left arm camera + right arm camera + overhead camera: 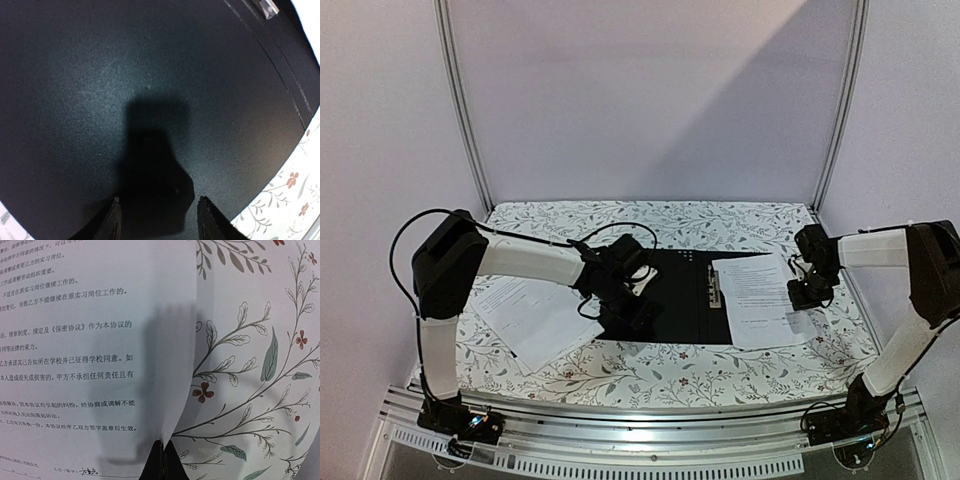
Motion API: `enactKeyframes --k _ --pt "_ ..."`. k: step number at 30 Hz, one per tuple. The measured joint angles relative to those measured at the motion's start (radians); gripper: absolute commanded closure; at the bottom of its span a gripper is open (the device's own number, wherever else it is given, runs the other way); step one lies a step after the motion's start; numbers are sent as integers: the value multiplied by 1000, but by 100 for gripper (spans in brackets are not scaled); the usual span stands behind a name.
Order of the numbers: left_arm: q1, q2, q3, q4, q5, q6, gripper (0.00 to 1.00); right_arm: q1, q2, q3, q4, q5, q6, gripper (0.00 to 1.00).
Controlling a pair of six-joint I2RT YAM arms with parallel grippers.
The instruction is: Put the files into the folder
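The folder [675,300] interior is plain matte black. The printed sheet [760,300] is white with black text in rows. The tablecloth [720,225] is white, patterned with grey-green leafy vines and small red flowers.

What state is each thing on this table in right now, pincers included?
Folder: lying open, black inside up.
Printed sheet: partly on the folder's right half, right edge pinched.
Loose sheets: piled left of the folder, outside it.
Left pincer: open, empty, over the folder's inside.
Right pincer: shut on the printed sheet.
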Motion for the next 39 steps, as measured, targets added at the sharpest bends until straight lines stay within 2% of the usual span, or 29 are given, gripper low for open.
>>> enactKeyframes --k 9,23,39 --pt "0 0 0 0 -1 0 48 -1 14 16 0 -29 14 100" --pt "0 0 0 1 -1 0 48 -1 6 39 -3 -176 80 100" --pt "0 0 0 0 -1 7 48 -1 6 76 -14 -179 81 100"
